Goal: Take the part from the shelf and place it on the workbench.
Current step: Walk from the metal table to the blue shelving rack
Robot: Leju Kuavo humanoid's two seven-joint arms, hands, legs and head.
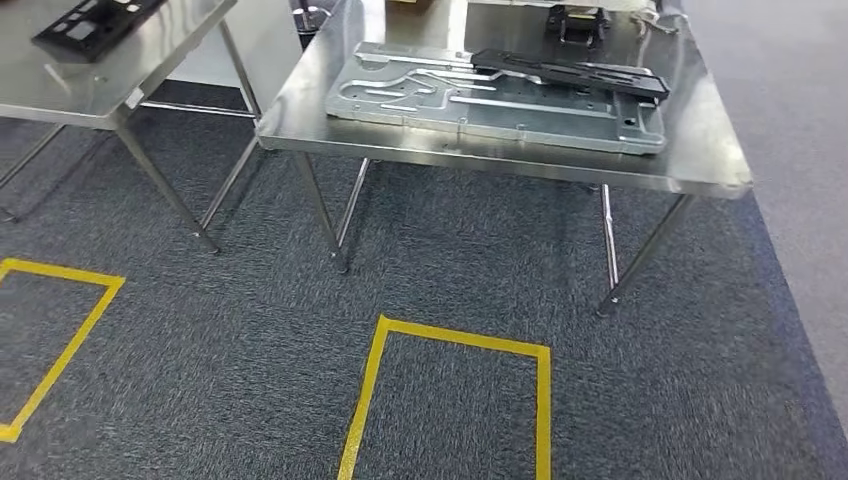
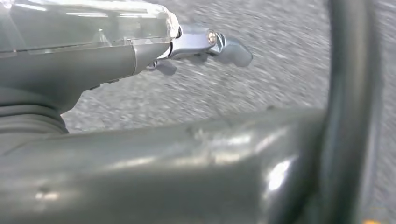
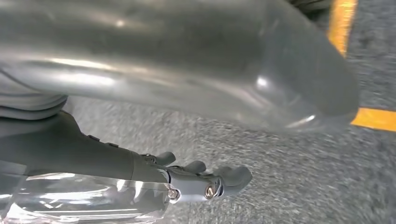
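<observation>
**Hands hanging low, part lying on the far worktop**

The likeliest part [image 1: 570, 72], a long black moulded strip, lies on the steel worktop [image 1: 700, 165] at about one o'clock in the head view, resting on top of a large grey stamped metal plate [image 1: 490, 100]. Its long axis runs roughly from ten to four o'clock across the plate. No shelf can be made out from here, so whether this strip is the one meant, or is already delivered, I cannot say for certain.

Both arms hang down over the carpet. The left hand [image 2: 205, 44] has its fingers [image 2: 233, 52] stretched out loosely with nothing between them; the right hand [image 3: 205, 179] shows its fingers [image 3: 236, 177] likewise extended and holding nothing. Both wrist views are blurred.

The strip lies ahead of and well above both hands, slightly to the right, so I judge the right hand the nearer.

Further out, a second worktop [image 1: 60, 95] at eleven o'clock carries another black part [image 1: 95, 25]. Yellow tape [image 1: 460, 345] marks rectangles on the carpet [image 1: 250, 330] at six and eight o'clock.
</observation>
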